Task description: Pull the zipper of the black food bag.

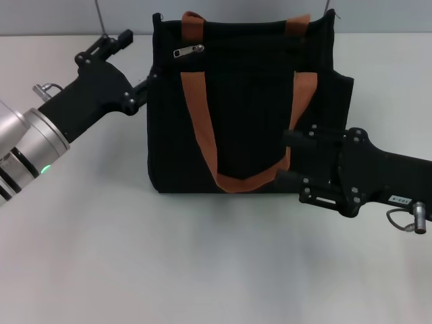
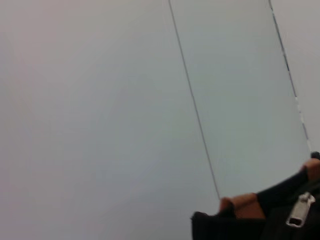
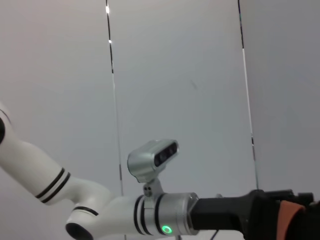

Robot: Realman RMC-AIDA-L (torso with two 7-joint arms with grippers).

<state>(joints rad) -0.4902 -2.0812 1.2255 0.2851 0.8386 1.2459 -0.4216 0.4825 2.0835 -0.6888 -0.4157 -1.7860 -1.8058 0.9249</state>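
The black food bag (image 1: 250, 121) stands upright at the middle of the table, with two orange-brown handles (image 1: 199, 115). The silver zipper pull (image 1: 189, 50) lies near the bag's top left corner. It also shows in the left wrist view (image 2: 300, 211), next to a handle (image 2: 241, 206). My left gripper (image 1: 137, 63) is open at the bag's upper left edge, a little left of the zipper pull, with its lower fingertip (image 1: 146, 86) at the bag's side. My right gripper (image 1: 291, 158) is open against the bag's lower right front, its fingers on either side of the handle loop's end.
The white table (image 1: 202, 270) lies bare in front of the bag. A pale wall (image 1: 54, 17) runs behind it. The right wrist view shows my left arm (image 3: 150, 217) and a bit of orange handle (image 3: 288, 216).
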